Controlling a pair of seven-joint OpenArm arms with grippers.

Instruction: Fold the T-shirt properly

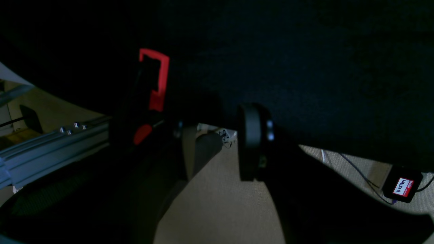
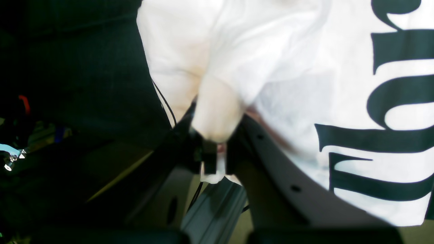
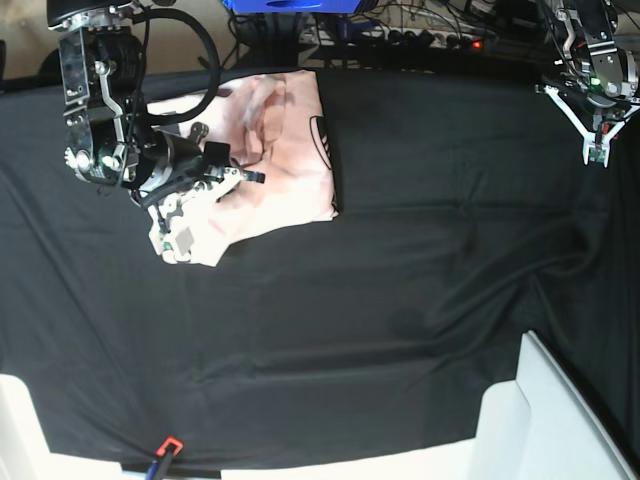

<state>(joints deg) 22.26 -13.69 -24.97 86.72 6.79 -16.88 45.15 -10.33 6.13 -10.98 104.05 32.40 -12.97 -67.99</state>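
Observation:
The pale pink T-shirt (image 3: 275, 150) lies bunched at the back left of the black table cloth (image 3: 400, 290). Its black print (image 2: 400, 101) faces up in the right wrist view. My right gripper (image 3: 180, 232) is over the middle of the shirt. Up close, my right gripper (image 2: 217, 137) is shut on a pinched fold of the T-shirt. My left gripper (image 3: 596, 150) hangs over the table's back right edge, far from the shirt. In the left wrist view the left gripper (image 1: 225, 142) has its fingers a little apart with nothing between them.
A white box (image 3: 560, 420) stands at the front right corner. A small red-orange tool (image 3: 168, 447) lies at the front edge. Cables and a power strip (image 3: 400, 25) run behind the table. A red clamp (image 1: 156, 81) and an aluminium rail (image 1: 51, 145) sit below the left gripper.

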